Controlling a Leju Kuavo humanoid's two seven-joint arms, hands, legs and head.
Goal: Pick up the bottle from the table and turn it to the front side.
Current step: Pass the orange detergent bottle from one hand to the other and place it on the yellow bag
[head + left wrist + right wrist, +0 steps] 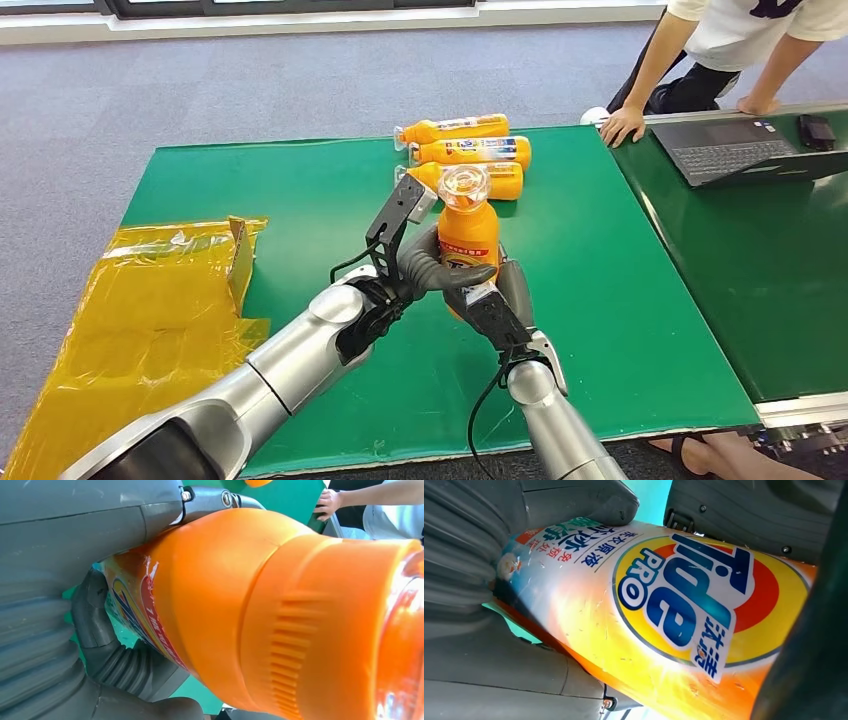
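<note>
2 hands' fingers, left hand point(425, 262) and right hand point(500, 300), grasping the upright orange "Tide PRO" bottle point(468, 232).

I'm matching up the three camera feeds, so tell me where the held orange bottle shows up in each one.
Head view: bottle upright at centre, between left hand and right hand, clear cap up.
Left wrist view: bottle lies across the picture, cap at the right edge.
Right wrist view: bottle close up, Tide label facing the camera.
Shared landmark: the green table.
</note>
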